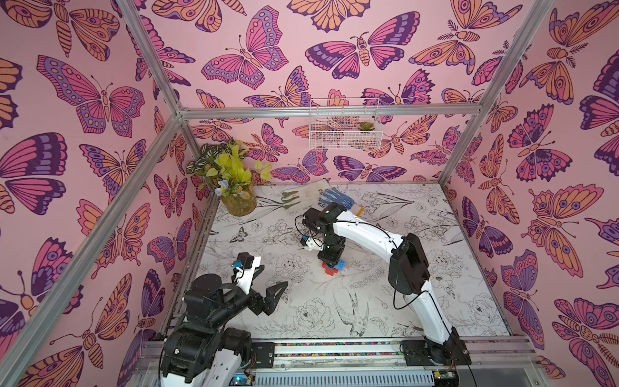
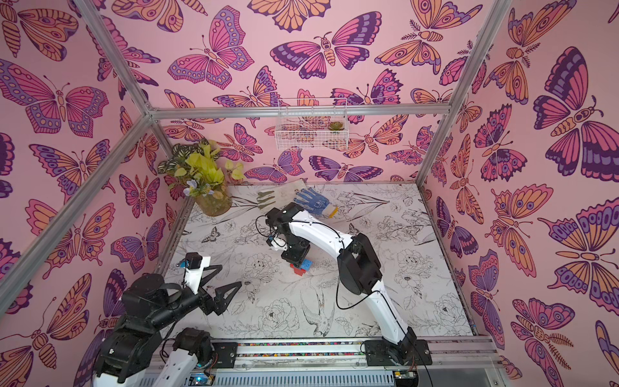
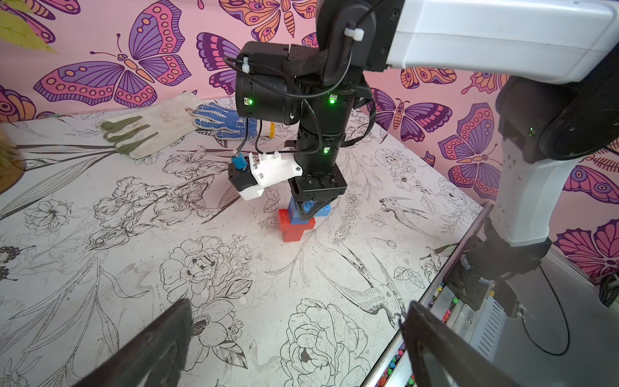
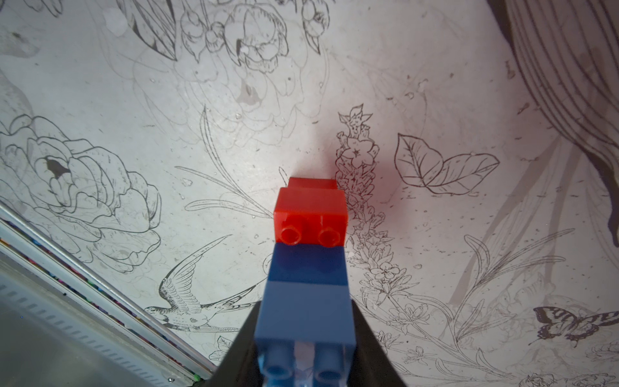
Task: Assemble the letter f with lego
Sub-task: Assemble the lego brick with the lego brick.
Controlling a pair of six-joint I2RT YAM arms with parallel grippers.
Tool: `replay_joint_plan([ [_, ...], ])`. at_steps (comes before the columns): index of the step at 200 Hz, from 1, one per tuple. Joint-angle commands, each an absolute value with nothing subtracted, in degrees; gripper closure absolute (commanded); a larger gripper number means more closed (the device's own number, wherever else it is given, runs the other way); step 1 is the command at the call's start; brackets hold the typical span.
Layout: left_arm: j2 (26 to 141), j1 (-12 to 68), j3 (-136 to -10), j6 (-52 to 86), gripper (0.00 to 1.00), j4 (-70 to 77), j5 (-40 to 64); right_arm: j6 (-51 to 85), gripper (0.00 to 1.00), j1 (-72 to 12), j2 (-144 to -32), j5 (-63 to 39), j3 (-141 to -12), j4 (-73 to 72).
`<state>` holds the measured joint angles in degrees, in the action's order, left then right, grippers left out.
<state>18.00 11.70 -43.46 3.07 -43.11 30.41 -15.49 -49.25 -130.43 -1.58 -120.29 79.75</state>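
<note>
Got the right gripper [image 3: 311, 210] pointing straight down, clamped tight on the blue bricks [image 3: 298, 211] at the top of the brick stack [image 1: 332, 268]. Seeing that stack upright on the surface [image 1: 435, 301], roughly in the middle, with the red bricks [image 3: 294, 229] at the bottom touching the surface and blue above them. Same layout in the right wrist view: red with two studs showing, blue next, dark fingers [image 4: 241, 355] pressed against either side of the blue. Can't make out the full outline of the joined shape under the gripper. Got the left gripper [image 1: 274, 275] spread wide and holding nothing, hovering above the surface near the front left corner, well apart from the stack. Also seeing a white glove [image 1: 301, 197] and a blue dotted glove [image 1: 336, 197] side by side at the far edge, behind the right arm, plus a potted plant [image 1: 231, 174] in the far left corner.
</note>
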Motion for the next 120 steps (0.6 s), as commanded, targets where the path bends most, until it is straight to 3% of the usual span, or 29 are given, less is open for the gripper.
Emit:
replay_joint_plan([
  [1, 17.49, 12.17, -42.72, 3.08, 0.01, -42.35, 30.59, -16.35, 0.91, -49.34, -138.04, -5.03, -116.28, 75.52],
  [120, 17.76, 12.22, -42.71, 3.06, 0.01, -42.28, 30.59, -16.04, 0.89, -49.27, -131.87, -3.68, -114.08, 74.36],
])
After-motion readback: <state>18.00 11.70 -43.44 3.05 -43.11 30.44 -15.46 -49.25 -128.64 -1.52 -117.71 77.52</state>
